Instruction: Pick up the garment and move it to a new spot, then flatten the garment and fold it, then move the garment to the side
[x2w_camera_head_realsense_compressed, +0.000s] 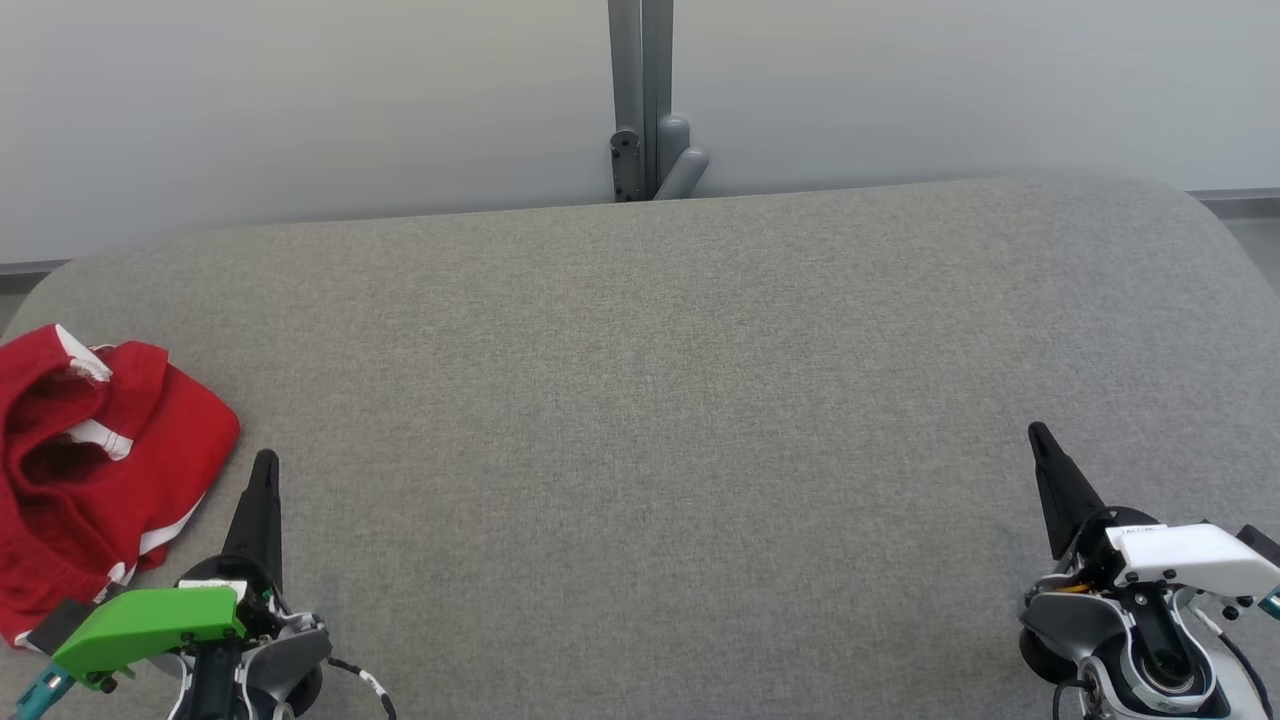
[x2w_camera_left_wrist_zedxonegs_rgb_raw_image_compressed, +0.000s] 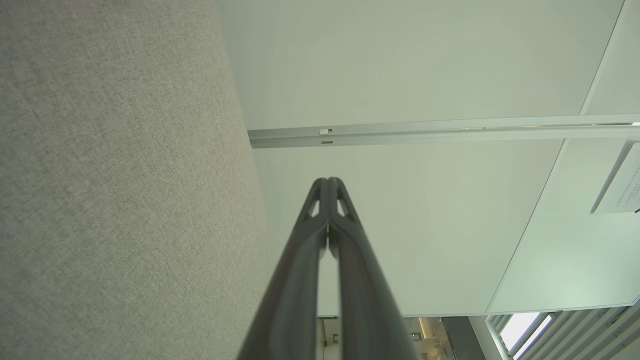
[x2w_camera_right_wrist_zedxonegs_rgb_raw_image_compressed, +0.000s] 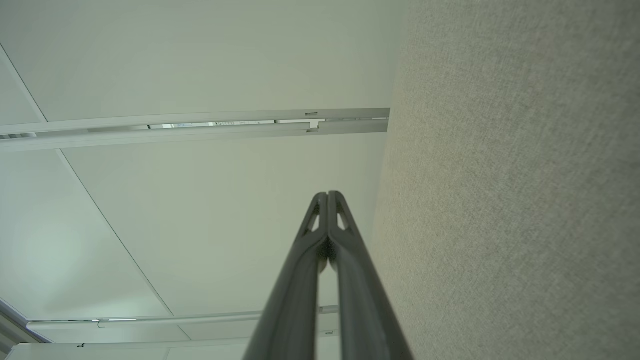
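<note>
red garment (x2w_camera_head_realsense_compressed: 95, 470), crumpled, sits at the far left of the grey fabric counter (x2w_camera_head_realsense_compressed: 640, 400), with white trim showing along its folds and part of it running off the head view's left edge. left gripper (x2w_camera_head_realsense_compressed: 265, 465) hangs just beside it, on the garment's right, with a green housing (x2w_camera_head_realsense_compressed: 150, 620) at its base. its dark fingers (x2w_camera_head_realsense_compressed: 258, 520) are pressed together into a single spike with nothing between them (no cloth caught there). whether the housing brushes the garment's near edge, i cannot tell.

over on the other side, right gripper (x2w_camera_head_realsense_compressed: 1037, 435) is well apart from the garment, near the counter's right end, white housing (x2w_camera_head_realsense_compressed: 1190, 555) at its base, fingers clenched and empty too. left wrist view backs it up: left gripper (x2w_camera_left_wrist_zedxonegs_rgb_raw_image_compressed: 328, 181) tips meet, grey fabric on one side and pale wall on the other. right wrist view, same story, right gripper (x2w_camera_right_wrist_zedxonegs_rgb_raw_image_compressed: 328, 195) tips together. a grey post (x2w_camera_head_realsense_compressed: 640, 100) stands behind the counter's far edge, against the pale wall (x2w_camera_head_realsense_compressed: 300, 100).
</note>
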